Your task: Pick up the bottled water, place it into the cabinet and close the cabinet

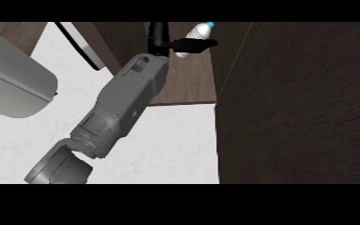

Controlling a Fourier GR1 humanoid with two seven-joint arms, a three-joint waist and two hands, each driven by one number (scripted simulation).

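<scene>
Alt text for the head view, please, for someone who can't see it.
The left hand is open over the bottled water inside the open dark wooden cabinet, over its shelf. Its grey forearm reaches up from the lower left across the white counter; what looks like the cabinet's open door fills the right.

The black left hand (188,43) passes in front of the clear plastic water bottle with the blue cap (200,30), and its middle is hidden. Far left, a rounded grey body (21,83) is sliced by the edge, can't tell what. The dark wooden panel (295,105) runs off right.
</scene>
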